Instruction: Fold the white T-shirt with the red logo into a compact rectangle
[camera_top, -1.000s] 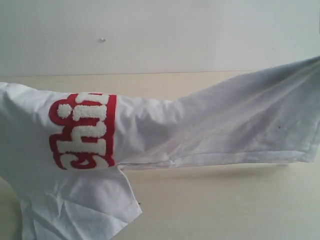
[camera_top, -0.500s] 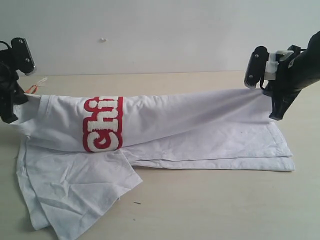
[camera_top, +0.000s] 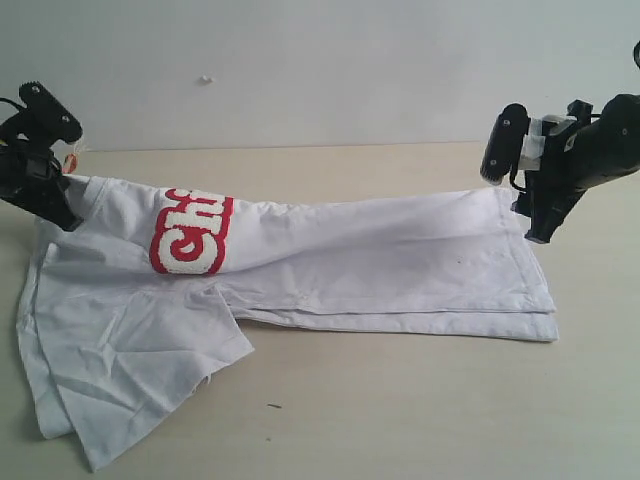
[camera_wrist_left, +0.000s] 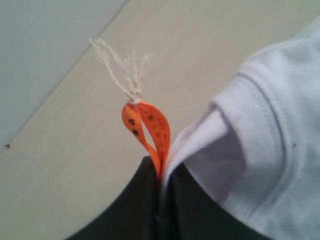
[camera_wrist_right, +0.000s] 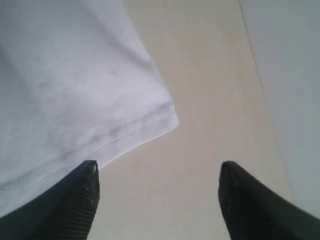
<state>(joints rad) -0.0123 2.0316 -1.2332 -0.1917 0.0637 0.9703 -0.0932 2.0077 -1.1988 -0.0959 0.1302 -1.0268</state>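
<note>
The white T-shirt (camera_top: 380, 255) lies folded lengthwise across the table, its red logo (camera_top: 190, 232) curving over the fold near the left end, a sleeve spread toward the front left. My left gripper (camera_top: 62, 200) is shut on the collar edge of the white T-shirt (camera_wrist_left: 260, 130), with the orange tag (camera_wrist_left: 150, 130) pinched in the jaws too. My right gripper (camera_top: 528, 215) hovers open just past the hem corner at the right end. In the right wrist view the hem (camera_wrist_right: 75, 85) lies on the table beside one fingertip (camera_wrist_right: 85, 185), with nothing between the jaws of that gripper (camera_wrist_right: 157, 172).
The table (camera_top: 420, 400) is pale wood, backed by a white wall (camera_top: 300, 60). A loose string (camera_wrist_left: 120, 65) hangs from the orange tag.
The shirt has been lowered from held up in the air onto the table. The right gripper has opened and let go of the hem. The left end has sunk lower.
</note>
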